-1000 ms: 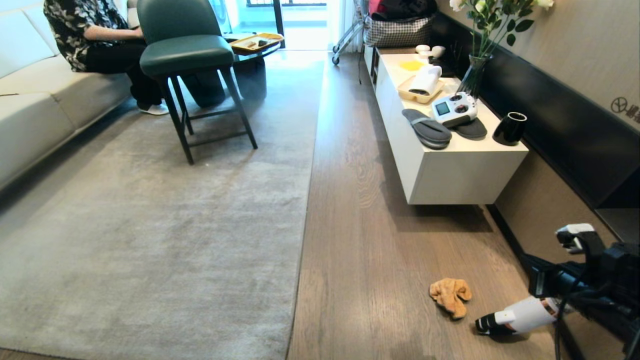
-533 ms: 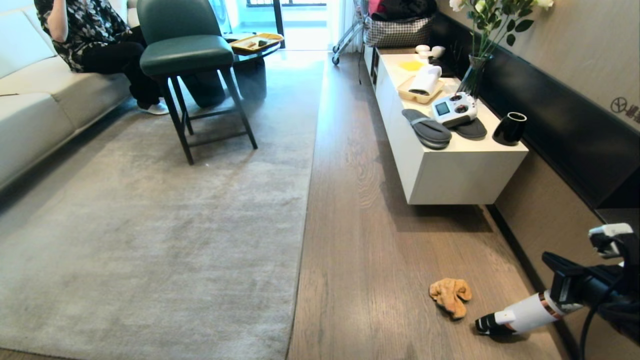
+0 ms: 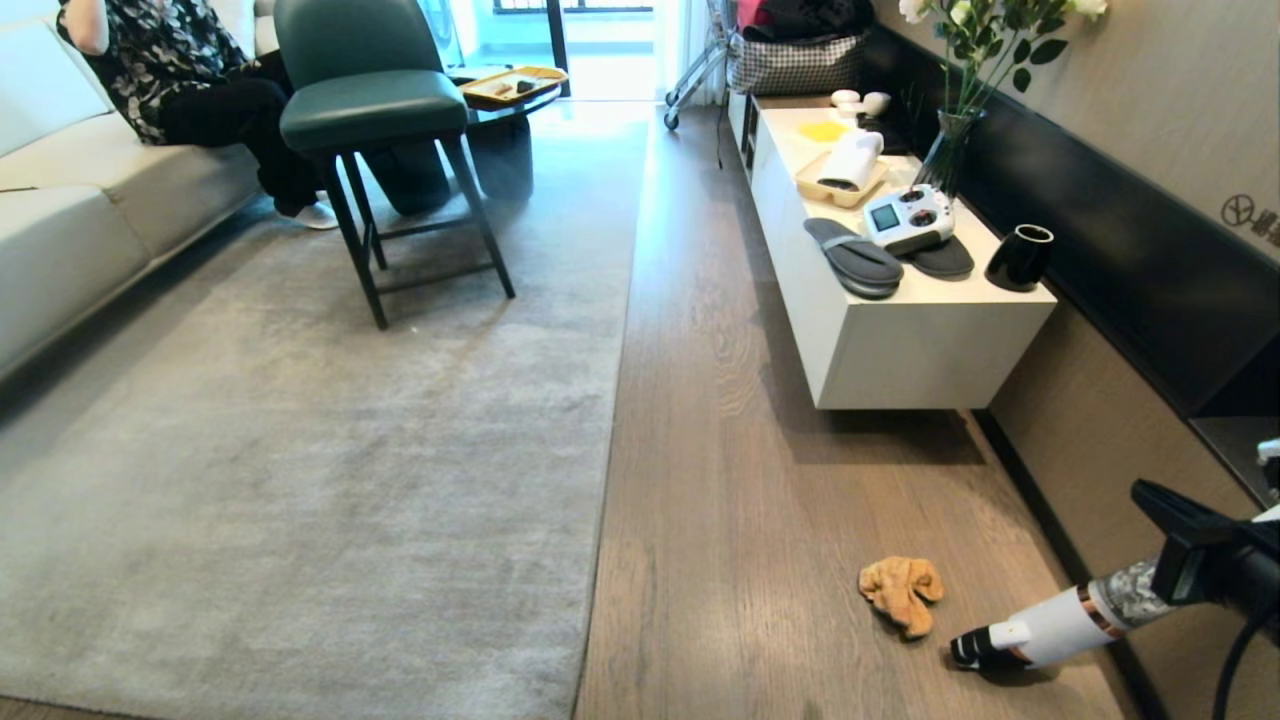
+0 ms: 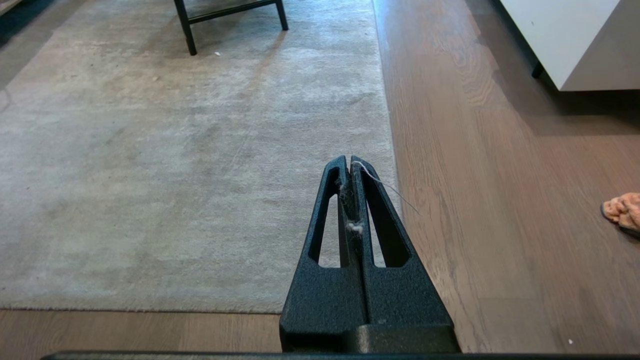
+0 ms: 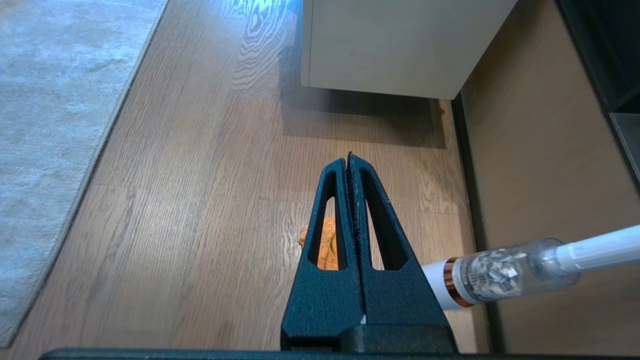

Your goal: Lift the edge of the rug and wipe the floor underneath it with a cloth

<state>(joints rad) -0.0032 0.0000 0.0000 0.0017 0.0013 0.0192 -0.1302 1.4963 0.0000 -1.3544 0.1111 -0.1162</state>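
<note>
Sitting on the sofa (image 3: pixel 90 200) far left of the rug (image 3: pixel 300 450), a person (image 3: pixel 190 70) occupies the back corner, with a green chair (image 3: pixel 370 100) standing on the rug's far end just beside them. The rug lies flat, and the rug edge (image 3: pixel 610 420) runs straight along the floor (image 3: pixel 720 450), nothing lifting it. The left gripper (image 4: pixel 349 167) hangs above the rug's near corner, close to that edge; its jaws are pressed together on nothing but a wisp of lint and a stray thread. Right of the rug, on bare floor, the cloth (image 3: pixel 902 592) lies crumpled, well apart from the rug edge and touched by no gripper. Past the cloth, further from the rug, a white desk (image 3: pixel 900 350) carries grey slippers (image 3: pixel 855 258), a white remote (image 3: pixel 908 217), a black cup (image 3: pixel 1020 257) and a vase (image 3: pixel 945 150) of flowers. Just right of the cloth, a white vacuum nozzle (image 3: pixel 1030 632) slants down to the floor by the wall. The right gripper (image 5: pixel 349 160) hovers above the floor on the far side of the cloth from the rug, jaws fully closed and empty; in the right wrist view the cloth (image 5: pixel 327 245) shows orange through the slot of one finger (image 5: pixel 325 225).
</note>
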